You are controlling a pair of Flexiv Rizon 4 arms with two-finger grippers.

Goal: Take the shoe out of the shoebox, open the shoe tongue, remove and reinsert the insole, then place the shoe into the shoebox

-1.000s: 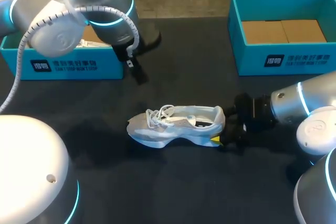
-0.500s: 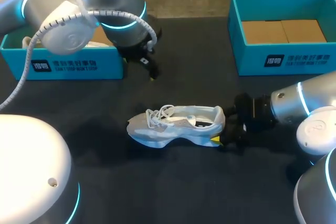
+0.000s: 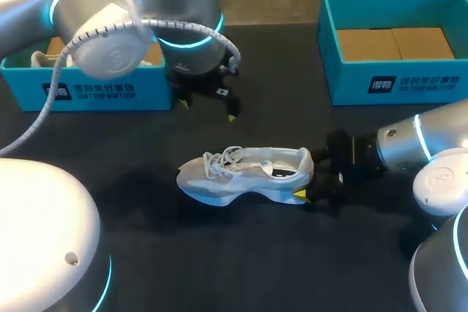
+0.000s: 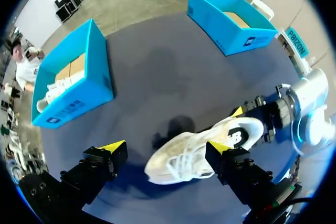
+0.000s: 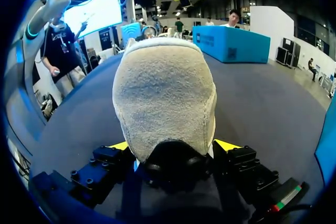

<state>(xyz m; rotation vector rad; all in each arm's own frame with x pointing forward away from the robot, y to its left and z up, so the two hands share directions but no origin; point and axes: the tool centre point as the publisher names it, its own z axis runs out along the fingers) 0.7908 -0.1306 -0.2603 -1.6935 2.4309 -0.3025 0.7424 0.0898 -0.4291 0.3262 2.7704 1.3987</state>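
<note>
So the shoe (image 3: 245, 173) is out on the dark table (image 3: 241, 253), standing on its sole. Its heel sits right between the right gripper (image 3: 311, 184) fingers, which are clamped on it from both sides. The toe points straight away from those fingers. The left gripper (image 3: 207, 107) hangs above the table with its fingers wide apart and nothing in them. The shoe's laces lie ahead of and below those fingers, not touching them.

Room-wise, the shoe is well apart from both boxes. The left shoebox (image 3: 95, 93) is just beside the left gripper's fingers. The right shoebox (image 3: 395, 82) is off past the right arm, with bare table between each box wall and the shoe.

From the left wrist, the whole shoe (image 4: 205, 153) shows with the mark on its insole, and another shoe (image 4: 55, 87) sits in the left shoebox (image 4: 79, 93). The head view barely catches that one. The right wrist only gets the fuzzy heel (image 5: 165, 103) filling the gap, with both yellow tips of the right gripper (image 5: 173, 148) flanking it. From overhead just one of those tips shows.
</note>
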